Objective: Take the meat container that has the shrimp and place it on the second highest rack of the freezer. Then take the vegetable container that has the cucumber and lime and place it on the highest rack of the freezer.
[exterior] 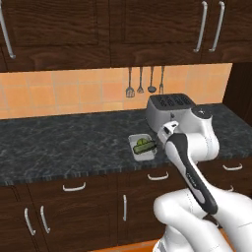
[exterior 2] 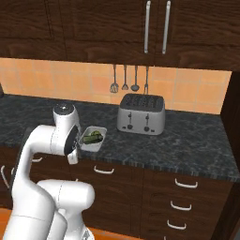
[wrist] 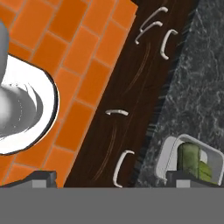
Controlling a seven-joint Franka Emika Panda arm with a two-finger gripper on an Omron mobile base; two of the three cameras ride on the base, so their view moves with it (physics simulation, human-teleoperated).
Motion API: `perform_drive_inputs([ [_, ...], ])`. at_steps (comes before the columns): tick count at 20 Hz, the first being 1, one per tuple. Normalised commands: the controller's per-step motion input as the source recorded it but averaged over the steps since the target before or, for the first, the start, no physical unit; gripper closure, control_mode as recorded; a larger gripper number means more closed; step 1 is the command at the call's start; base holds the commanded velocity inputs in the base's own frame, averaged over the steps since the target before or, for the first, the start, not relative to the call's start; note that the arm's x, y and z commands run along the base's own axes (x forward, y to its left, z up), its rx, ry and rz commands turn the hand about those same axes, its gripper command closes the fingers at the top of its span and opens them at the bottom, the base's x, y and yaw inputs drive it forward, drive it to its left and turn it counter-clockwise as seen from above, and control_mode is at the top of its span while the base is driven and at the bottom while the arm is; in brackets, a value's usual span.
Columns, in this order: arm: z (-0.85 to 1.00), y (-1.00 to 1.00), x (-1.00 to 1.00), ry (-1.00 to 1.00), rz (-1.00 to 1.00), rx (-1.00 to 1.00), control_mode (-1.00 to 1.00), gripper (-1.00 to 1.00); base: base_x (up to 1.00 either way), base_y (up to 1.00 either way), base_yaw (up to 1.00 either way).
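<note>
Now, container [exterior: 143,146]: at the counter [exterior: 59,142] front edge, holding cucumber [exterior 2: 92,136] and lime [exterior: 141,142].
Gripper [wrist: 113,178]: hangs beside it, apparently parted, holding nothing.
Approach: centre over the rim, then descend.

Vegetable container [exterior: 141,146]: small white tray near counter front edge, holding dark green cucumber [exterior: 146,147] and lime [exterior: 141,142].

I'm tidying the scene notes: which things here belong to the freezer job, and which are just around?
Part of the job:
- vegetable container
- cucumber in it
- lime in it

Just around:
- toaster
- hanging utensils
- counter
- cabinet drawers
</note>
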Motion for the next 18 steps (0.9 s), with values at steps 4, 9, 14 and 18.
perform_drive_inputs([
  [4,-0.47,0.19,0.53,0.20,-0.04,0.00,-1.00,-1.00,0.00,0.00,0.00],
  [9,-0.12,0.04,0.69,0.18,-0.04,0.00,-1.00,-1.00,0.00,0.00,0.00],
  [14,-0.29,0.00,0.65,0.15,-0.02,0.00,-1.00,-1.00,0.00,0.00,0.00],
  [18,-0.53,0.00,0.44,0.05,0.00,0.00,-1.00,-1.00,0.00,0.00,0.00],
])
